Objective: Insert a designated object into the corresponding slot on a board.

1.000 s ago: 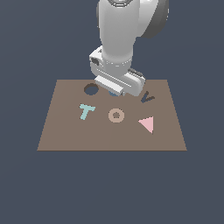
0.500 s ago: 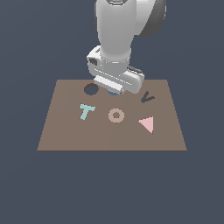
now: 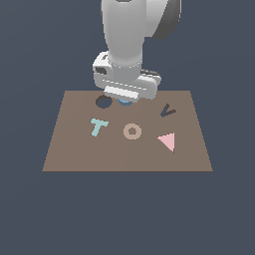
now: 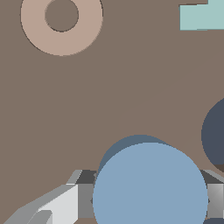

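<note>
Gripping the blue disc between both jaws, the gripper hangs above the board, with the dark round slot just at its 3 o'clock.

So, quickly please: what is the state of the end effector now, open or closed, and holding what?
End effector: closed on the blue disc, fingers on both of its sides, beside the dark round slot.
</note>
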Robot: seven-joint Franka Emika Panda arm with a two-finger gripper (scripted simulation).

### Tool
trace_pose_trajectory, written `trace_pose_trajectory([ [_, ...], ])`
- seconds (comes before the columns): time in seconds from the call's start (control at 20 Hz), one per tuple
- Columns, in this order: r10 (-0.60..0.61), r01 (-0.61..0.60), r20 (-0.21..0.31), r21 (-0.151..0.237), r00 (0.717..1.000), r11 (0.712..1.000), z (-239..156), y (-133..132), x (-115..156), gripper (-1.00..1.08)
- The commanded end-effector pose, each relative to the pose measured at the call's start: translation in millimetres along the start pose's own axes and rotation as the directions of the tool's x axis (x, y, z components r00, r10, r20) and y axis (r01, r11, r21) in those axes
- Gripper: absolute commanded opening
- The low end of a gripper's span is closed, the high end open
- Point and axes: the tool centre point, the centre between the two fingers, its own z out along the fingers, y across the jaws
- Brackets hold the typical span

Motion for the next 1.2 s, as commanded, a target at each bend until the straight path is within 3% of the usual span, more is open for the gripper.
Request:
trace_pose_trajectory([
  [0.0, -0.075, 0.075, -0.001, 0.0, 0.997, 0.997, -1, 6, -1, -1.0],
  [0.2, -0.21, 0.21, -0.001, 0.0, 0.978, 0.978, -1, 18, -2, -1.0],
  [0.45, -0.38, 0.38, -0.001, 0.0, 0.925, 0.925, -2, 33, 0, -1.0],
  [1.15, -0.731, 0.731, 0.0, 0.0, 0.683, 0.683, -5, 66, 16, -1.0],
])
